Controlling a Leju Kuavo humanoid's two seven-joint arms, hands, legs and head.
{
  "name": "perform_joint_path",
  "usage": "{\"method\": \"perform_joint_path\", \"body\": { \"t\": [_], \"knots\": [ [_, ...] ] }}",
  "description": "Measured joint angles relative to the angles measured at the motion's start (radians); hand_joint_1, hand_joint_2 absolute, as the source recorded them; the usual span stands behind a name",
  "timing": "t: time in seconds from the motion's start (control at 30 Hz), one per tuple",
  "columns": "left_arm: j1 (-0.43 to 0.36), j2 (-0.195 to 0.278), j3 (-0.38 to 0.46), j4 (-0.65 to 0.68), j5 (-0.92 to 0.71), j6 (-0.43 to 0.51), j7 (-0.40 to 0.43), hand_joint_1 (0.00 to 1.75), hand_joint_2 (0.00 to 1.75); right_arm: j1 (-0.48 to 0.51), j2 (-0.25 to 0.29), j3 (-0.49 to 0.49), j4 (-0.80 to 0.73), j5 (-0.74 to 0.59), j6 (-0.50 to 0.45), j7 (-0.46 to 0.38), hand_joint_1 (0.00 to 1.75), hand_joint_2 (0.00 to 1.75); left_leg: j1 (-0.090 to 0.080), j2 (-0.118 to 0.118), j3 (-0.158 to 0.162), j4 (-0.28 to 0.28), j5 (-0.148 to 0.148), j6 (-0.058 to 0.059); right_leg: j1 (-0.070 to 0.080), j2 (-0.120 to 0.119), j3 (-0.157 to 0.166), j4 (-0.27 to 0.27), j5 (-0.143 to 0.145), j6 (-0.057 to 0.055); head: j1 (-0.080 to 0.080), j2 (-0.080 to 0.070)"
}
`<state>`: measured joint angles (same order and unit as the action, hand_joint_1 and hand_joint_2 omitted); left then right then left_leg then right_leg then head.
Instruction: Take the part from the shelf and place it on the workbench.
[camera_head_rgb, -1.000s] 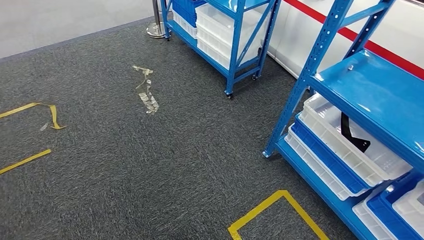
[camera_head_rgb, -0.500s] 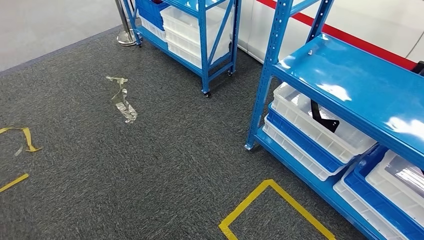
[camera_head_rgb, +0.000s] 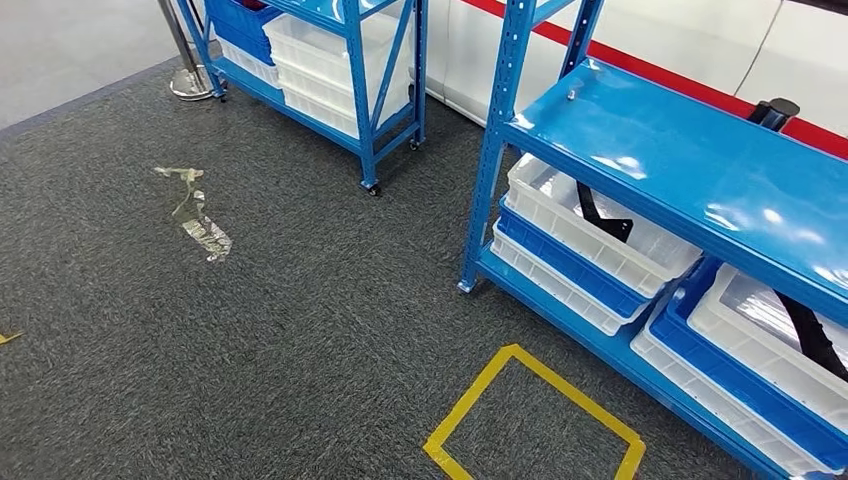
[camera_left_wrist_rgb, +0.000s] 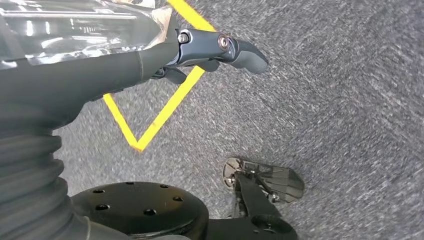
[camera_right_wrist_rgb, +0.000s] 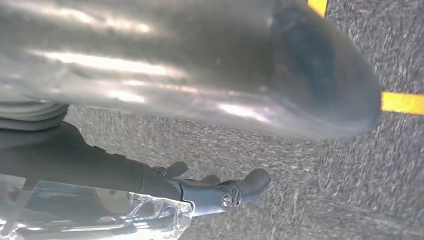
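Carpet (camera_head_rgb: 250, 330), dark grey, takes up most of what I see from the head camera. To my right stands a blue shelf (camera_head_rgb: 700, 170) with white bins on its lower level; a second blue shelf (camera_head_rgb: 350, 60) stands further back. A yellow tape square (camera_head_rgb: 530, 420) marks the floor just in front of the near shelf. A black part (camera_head_rgb: 600, 215) lies in the upper white bin (camera_head_rgb: 600, 235) under the shelf's top board. My left robot hand (camera_left_wrist_rgb: 210, 50) hangs over the carpet, fingers loosely extended, holding nothing. My right robot hand (camera_right_wrist_rgb: 220, 192) hangs likewise, fingers apart and touching nothing.
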<state>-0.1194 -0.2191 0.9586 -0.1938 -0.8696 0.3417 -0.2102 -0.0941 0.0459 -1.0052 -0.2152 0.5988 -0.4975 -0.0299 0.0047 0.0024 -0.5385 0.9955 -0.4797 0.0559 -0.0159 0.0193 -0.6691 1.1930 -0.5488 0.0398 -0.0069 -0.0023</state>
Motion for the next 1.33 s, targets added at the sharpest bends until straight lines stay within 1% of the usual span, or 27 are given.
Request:
{"method": "perform_joint_path", "body": {
  "t": [0.07, 0.1, 0.13, 0.2, 0.27, 0.37, 0.43, 0.47, 0.53, 0.57, 0.6, 0.63, 0.67, 0.73, 0.77, 0.83, 0.87, 0.9, 0.97, 1.03, 1.07, 1.1, 1.13, 1.17, 1.23, 1.3, 1.33],
  "knots": [
    [0.004, 0.0, 0.0, 0.0, 0.0, -0.001, 0.0, 0.0, 1.75, 0.003, -0.002, 0.0, 0.0, 0.004, -0.001, 0.002, 0.0, 0.0, -0.001, 0.023, -0.001, 0.0, -0.001, 0.0, -0.002, -0.006, -0.042, 0.089, -0.029, 0.007, 0.0, 0.0],
    [0.004, 0.0, 0.0, 0.0, 0.0, -0.001, 0.0, 0.0, 1.75, 0.006, -0.003, 0.0, 0.0, 0.006, -0.001, 0.003, 0.0, 0.0, -0.001, 0.033, -0.002, 0.001, -0.002, 0.0, -0.004, -0.009, -0.036, 0.082, -0.022, 0.016, 0.001, 0.0],
    [0.005, 0.0, 0.0, 0.0, 0.0, -0.001, 0.0, 0.0, 1.75, 0.008, -0.004, 0.0, 0.0, 0.009, -0.001, 0.004, 0.0, 0.0, 0.0, 0.041, -0.001, 0.001, -0.003, -0.002, -0.007, -0.015, -0.01, 0.036, -0.002, 0.027, 0.001, 0.0],
    [0.005, 0.0, 0.0, 0.0, 0.001, -0.001, 0.0, 0.0, 1.75, 0.007, -0.005, 0.0, 0.0, 0.015, -0.001, 0.005, 0.0, 0.0, -0.004, 0.057, 0.003, 0.005, -0.009, -0.011, -0.01, -0.054, 0.068, -0.106, 0.046, 0.043, 0.002, 0.0],
    [0.005, 0.0, 0.001, 0.0, 0.002, 0.001, 0.0, 0.0, 1.75, 0.003, -0.005, 0.0, 0.0, 0.02, 0.0, 0.006, 0.0, 0.0, -0.01, 0.072, 0.008, 0.008, -0.017, -0.023, -0.008, -0.08, 0.111, -0.18, 0.07, 0.035, 0.0, 0.0],
    [0.006, 0.0, 0.001, 0.0, 0.009, 0.002, -0.002, 0.0, 1.75, 0.003, -0.006, 0.0, 0.0, 0.023, 0.001, 0.005, 0.0, 0.0, -0.006, 0.087, 0.018, 0.009, -0.024, -0.039, -0.008, -0.059, 0.11, -0.182, 0.074, 0.01, -0.005, 0.0],
    [0.006, 0.0, 0.001, 0.0, 0.011, 0.003, -0.004, 0.0, 1.75, 0.003, -0.006, 0.0, 0.0, 0.024, 0.002, 0.003, 0.0, 0.0, 0.0, 0.07, 0.013, 0.028, -0.042, -0.049, -0.014, -0.045, 0.113, -0.185, 0.078, -0.003, -0.006, 0.0],
    [0.007, 0.0, 0.002, 0.0, 0.012, 0.003, -0.005, 0.0, 1.75, 0.002, -0.006, 0.0, 0.0, 0.025, 0.003, 0.002, 0.0, 0.0, 0.003, 0.049, -0.001, 0.06, -0.064, -0.052, -0.016, -0.039, 0.112, -0.185, 0.079, -0.008, -0.007, 0.0],
    [0.012, 0.0, 0.003, 0.0, 0.014, 0.003, -0.008, 0.0, 1.75, -0.001, -0.007, 0.001, -0.001, 0.027, 0.003, 0.001, 0.0, 0.0, 0.005, 0.013, -0.056, 0.178, -0.128, -0.054, -0.012, -0.024, 0.111, -0.185, 0.08, -0.018, -0.01, 0.0],
    [0.014, 0.0, 0.004, 0.0, 0.017, 0.003, -0.01, 0.0, 1.75, -0.001, -0.008, 0.001, -0.001, 0.028, 0.004, 0.001, 0.0, 0.0, 0.005, 0.005, -0.088, 0.241, -0.153, -0.055, -0.009, -0.015, 0.11, -0.185, 0.08, -0.02, -0.01, 0.0],
    [0.015, 0.0, 0.005, 0.0, 0.018, 0.003, -0.012, 0.0, 1.75, 0.0, -0.008, 0.001, -0.001, 0.028, 0.004, 0.001, 0.0, 0.0, 0.005, 0.002, -0.11, 0.282, -0.161, -0.055, -0.007, -0.005, 0.11, -0.184, 0.08, -0.021, -0.01, 0.0],
    [0.015, 0.0, 0.006, 0.0, 0.02, 0.003, -0.014, 0.0, 1.75, 0.001, -0.008, 0.001, 0.0, 0.028, 0.003, 0.002, 0.0, 0.0, 0.005, 0.0, -0.116, 0.288, -0.15, -0.053, -0.005, 0.005, 0.111, -0.184, 0.08, -0.021, -0.01, 0.0],
    [0.015, 0.001, 0.007, 0.0, 0.021, 0.003, -0.016, 0.0, 1.75, 0.001, -0.008, 0.001, 0.0, 0.028, 0.003, 0.002, 0.0, 0.0, 0.005, -0.003, -0.101, 0.253, -0.12, -0.05, -0.004, 0.015, 0.113, -0.184, 0.08, -0.02, -0.01, 0.0],
    [0.017, 0.001, 0.008, 0.0, 0.021, 0.003, -0.015, 0.0, 1.75, 0.001, -0.007, 0.001, 0.0, 0.028, 0.003, 0.003, 0.0, 0.0, 0.006, -0.026, -0.042, 0.124, -0.049, -0.042, -0.003, 0.037, 0.116, -0.184, 0.08, -0.019, -0.01, 0.0],
    [0.018, 0.001, 0.009, 0.0, 0.021, 0.003, -0.015, 0.0, 1.75, 0.0, -0.006, 0.001, 0.0, 0.028, 0.003, 0.003, 0.0, 0.0, 0.006, -0.04, -0.018, 0.069, -0.027, -0.039, -0.001, 0.047, 0.114, -0.183, 0.081, -0.017, -0.01, 0.0],
    [0.019, 0.001, 0.01, 0.001, 0.02, 0.003, -0.016, 0.0, 1.75, 0.0, -0.006, 0.001, 0.0, 0.028, 0.003, 0.003, 0.0, 0.0, 0.002, -0.054, -0.001, 0.024, -0.019, -0.035, 0.0, 0.06, 0.107, -0.183, 0.085, -0.007, -0.01, 0.0],
    [0.019, 0.001, 0.01, 0.001, 0.02, 0.003, -0.016, 0.0, 1.75, 0.001, -0.006, 0.001, 0.0, 0.028, 0.003, 0.003, 0.0, 0.0, -0.001, -0.046, -0.001, 0.02, -0.016, -0.031, 0.0, 0.067, 0.102, -0.185, 0.087, 0.0, -0.01, 0.0],
    [0.019, 0.001, 0.011, 0.001, 0.02, 0.003, -0.016, 0.0, 1.75, 0.002, -0.006, 0.001, 0.0, 0.027, 0.002, 0.003, 0.0, 0.0, -0.001, -0.037, 0.0, 0.015, -0.011, -0.024, -0.002, 0.066, 0.098, -0.183, 0.088, 0.006, -0.01, 0.0],
    [0.018, 0.0, 0.012, 0.001, 0.019, 0.003, -0.016, 0.0, 1.75, 0.002, -0.005, 0.001, 0.0, 0.025, 0.002, 0.003, 0.0, 0.0, 0.001, -0.019, 0.002, 0.002, -0.001, -0.01, 0.0, 0.04, 0.075, -0.146, 0.068, 0.009, -0.008, 0.0],
    [0.018, 0.0, 0.012, 0.001, 0.017, 0.003, -0.016, 0.0, 1.75, -0.001, -0.004, 0.001, 0.0, 0.022, 0.002, 0.003, 0.0, 0.0, 0.001, 0.001, 0.002, -0.002, 0.002, -0.004, 0.001, 0.006, 0.021, -0.034, 0.016, 0.002, -0.004, 0.0],
    [0.019, 0.0, 0.012, 0.001, 0.016, 0.003, -0.015, 0.0, 1.75, -0.002, -0.005, 0.001, 0.0, 0.021, 0.002, 0.003, 0.0, 0.0, 0.0, 0.011, 0.0, -0.002, 0.002, -0.004, 0.001, -0.001, -0.009, 0.03, -0.009, 0.001, -0.002, 0.0],
    [0.019, 0.0, 0.012, 0.001, 0.015, 0.002, -0.015, 0.0, 1.75, -0.001, -0.005, 0.001, 0.0, 0.02, 0.002, 0.003, 0.0, 0.0, 0.0, 0.021, -0.001, -0.002, 0.001, -0.004, 0.0, -0.004, -0.03, 0.077, -0.024, 0.003, -0.002, 0.0],
    [0.019, 0.0, 0.012, 0.001, 0.014, 0.002, -0.015, 0.0, 1.75, 0.001, -0.005, 0.001, 0.0, 0.019, 0.002, 0.003, 0.0, 0.0, 0.0, 0.03, -0.001, -0.001, 0.001, -0.004, -0.002, -0.007, -0.034, 0.091, -0.025, 0.01, -0.002, 0.0],
    [0.019, 0.0, 0.012, 0.001, 0.013, 0.001, -0.015, 0.0, 1.75, 0.002, -0.006, 0.001, 0.0, 0.019, 0.002, 0.003, 0.0, 0.0, 0.001, 0.039, -0.001, -0.001, 0.001, -0.005, -0.005, -0.011, -0.018, 0.067, -0.013, 0.019, -0.002, 0.0],
    [0.018, 0.0, 0.012, 0.001, 0.012, -0.001, -0.015, 0.0, 1.75, 0.002, -0.006, 0.001, 0.0, 0.018, 0.002, 0.003, 0.0, 0.0, 0.002, 0.055, 0.002, 0.001, -0.002, -0.011, -0.012, -0.038, 0.056, -0.067, 0.032, 0.04, -0.001, 0.0],
    [0.017, 0.001, 0.012, 0.0, 0.012, -0.002, -0.015, 0.0, 1.75, -0.001, -0.006, 0.001, 0.0, 0.018, 0.002, 0.003, 0.0, 0.0, -0.002, 0.068, 0.004, 0.005, -0.009, -0.022, -0.011, -0.065, 0.116, -0.173, 0.063, 0.041, -0.001, 0.0],
    [0.016, 0.001, 0.012, 0.0, 0.012, -0.003, -0.015, 0.0, 1.75, -0.002, -0.006, 0.001, 0.0, 0.018, 0.002, 0.003, 0.0, 0.0, -0.004, 0.071, 0.005, 0.007, -0.011, -0.026, -0.01, -0.074, 0.126, -0.191, 0.065, 0.038, -0.001, 0.0]
  ]
}}
